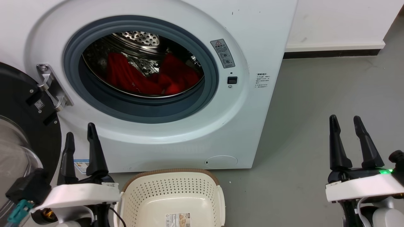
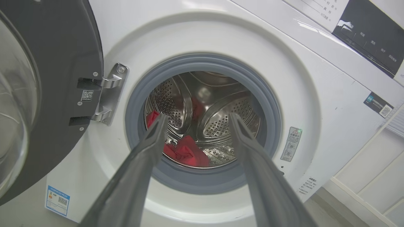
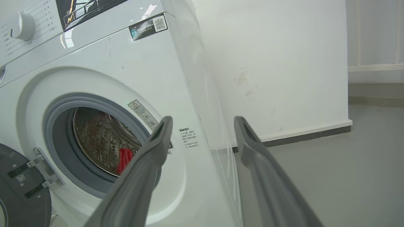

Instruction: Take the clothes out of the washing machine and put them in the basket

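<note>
My left gripper (image 1: 80, 130) and right gripper (image 1: 345, 118) stand spread apart, empty. The clothes (image 1: 132, 78) lie inside the washing machine (image 1: 252, 47), possibly tangled. A shallow pinch risks dropping them short of the basket (image 1: 170, 171).

L gripper (image 1: 80, 130) sits at ~8 o'clock in head view and R gripper (image 1: 345, 117) at ~4 o'clock, well apart. Both have jaws spread w/ nothing between them. L points ~12 o'clock, R leans a bit toward 11. Each rises from a white housing: L wrist housing (image 1: 82, 193), R wrist housing (image 1: 363, 186), the latter w/ a green light (image 1: 384, 171) at its 3 o'clock end. In the wrist views L fingers (image 2: 142, 164) and R fingers (image 3: 143, 176) climb from 6 o'clock, tips apart either side of 12, pads bare.
</note>
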Tool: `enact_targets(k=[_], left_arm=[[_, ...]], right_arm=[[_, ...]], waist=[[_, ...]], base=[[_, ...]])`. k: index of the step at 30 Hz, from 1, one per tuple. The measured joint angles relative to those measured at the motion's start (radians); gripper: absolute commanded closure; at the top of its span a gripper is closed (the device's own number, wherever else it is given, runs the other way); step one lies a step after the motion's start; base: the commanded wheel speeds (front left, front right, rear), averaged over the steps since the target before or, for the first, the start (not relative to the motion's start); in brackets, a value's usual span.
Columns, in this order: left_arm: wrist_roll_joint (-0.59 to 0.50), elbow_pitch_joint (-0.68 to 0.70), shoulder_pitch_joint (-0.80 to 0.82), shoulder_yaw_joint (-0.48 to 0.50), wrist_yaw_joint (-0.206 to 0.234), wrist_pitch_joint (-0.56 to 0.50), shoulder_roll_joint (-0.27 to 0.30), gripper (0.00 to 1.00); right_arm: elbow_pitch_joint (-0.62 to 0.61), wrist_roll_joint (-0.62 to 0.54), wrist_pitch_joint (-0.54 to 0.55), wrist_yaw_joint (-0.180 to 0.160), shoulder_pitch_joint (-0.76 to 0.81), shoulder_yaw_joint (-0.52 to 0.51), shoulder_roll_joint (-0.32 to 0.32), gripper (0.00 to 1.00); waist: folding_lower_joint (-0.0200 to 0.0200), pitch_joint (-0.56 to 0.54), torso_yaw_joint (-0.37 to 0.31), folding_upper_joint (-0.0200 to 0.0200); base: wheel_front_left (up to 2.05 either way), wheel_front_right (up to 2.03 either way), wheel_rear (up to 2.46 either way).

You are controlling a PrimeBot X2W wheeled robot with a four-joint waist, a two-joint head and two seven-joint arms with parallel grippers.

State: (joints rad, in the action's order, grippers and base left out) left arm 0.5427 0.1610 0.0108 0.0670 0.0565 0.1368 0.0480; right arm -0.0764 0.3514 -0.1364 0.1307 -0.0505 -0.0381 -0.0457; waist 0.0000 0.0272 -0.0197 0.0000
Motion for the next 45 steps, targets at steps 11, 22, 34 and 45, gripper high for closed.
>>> enact_targets(k=[11,22,34,45], left_arm=[[-0.155,0.014,-0.025,-0.095,0.057,0.027,0.035,0.00],[-0.229,-0.028,-0.040,-0.160,0.074,0.052,0.067,0.00],[-0.314,-0.069,-0.050,-0.175,0.013,0.079,0.076,0.00],[-0.439,-0.094,-0.064,-0.184,-0.037,0.100,0.079,0.00]], right_arm=[[-0.009,-0.160,-0.027,0.000,0.014,0.015,-0.001,0.00],[0.030,-0.284,-0.053,0.000,0.029,0.026,-0.001,0.00],[0.049,-0.362,-0.079,0.000,0.033,0.028,-0.002,0.00],[0.088,-0.379,-0.101,0.000,0.038,0.025,-0.003,0.00]], waist=[[0.0000,0.001,-0.008,0.0000],[0.0000,-0.002,-0.012,0.0000],[0.0000,-0.004,-0.019,0.0000],[0.0000,-0.009,-0.029,0.0000]], base=[[0.00,0.00,0.00],[0.00,0.00,0.00],[0.00,0.00,0.00],[0.00,0.00,0.00]])
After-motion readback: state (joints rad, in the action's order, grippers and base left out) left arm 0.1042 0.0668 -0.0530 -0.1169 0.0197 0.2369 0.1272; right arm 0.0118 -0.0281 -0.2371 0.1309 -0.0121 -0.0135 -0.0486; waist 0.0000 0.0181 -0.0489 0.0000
